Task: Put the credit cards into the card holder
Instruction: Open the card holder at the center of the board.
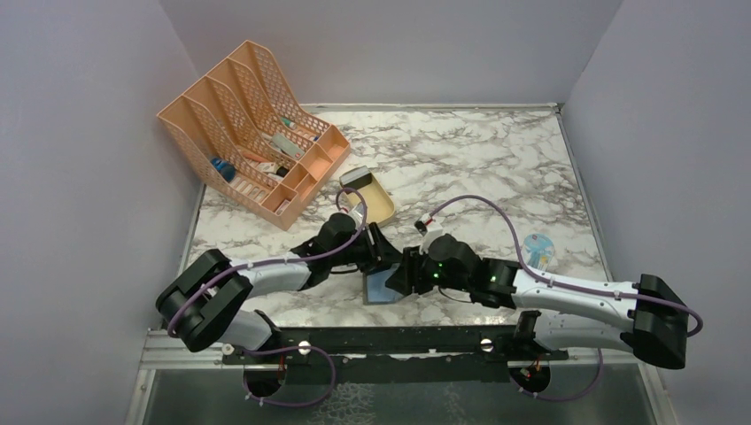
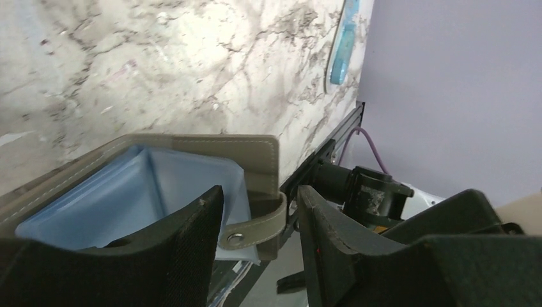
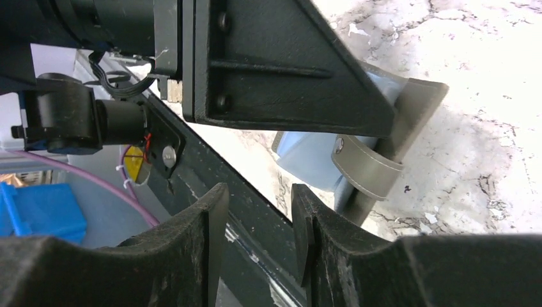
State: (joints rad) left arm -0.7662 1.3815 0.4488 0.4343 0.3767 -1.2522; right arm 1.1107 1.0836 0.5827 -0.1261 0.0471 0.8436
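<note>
The card holder [image 1: 383, 288] is held up open near the table's front edge, between both grippers, its blue-grey pockets up. In the left wrist view its grey cover [image 2: 255, 153] and snap strap [image 2: 255, 230] sit in the gap between my left gripper's [image 2: 259, 192] fingers, which stand apart around that edge. My right gripper [image 3: 259, 188] is open and empty just beside the card holder [image 3: 422, 102], above the table. In the top view the left gripper [image 1: 376, 257] and right gripper [image 1: 398, 276] nearly touch. A whitish card [image 1: 357, 176] rests in the tan tray. A dark card shows there too.
The tan oval tray [image 1: 381, 211] lies just behind the grippers. The peach mesh file rack [image 1: 252, 124] with small items stands at the back left. A round light-blue object [image 1: 538, 248] lies at the right. The black front rail [image 1: 398, 341] runs under the arms.
</note>
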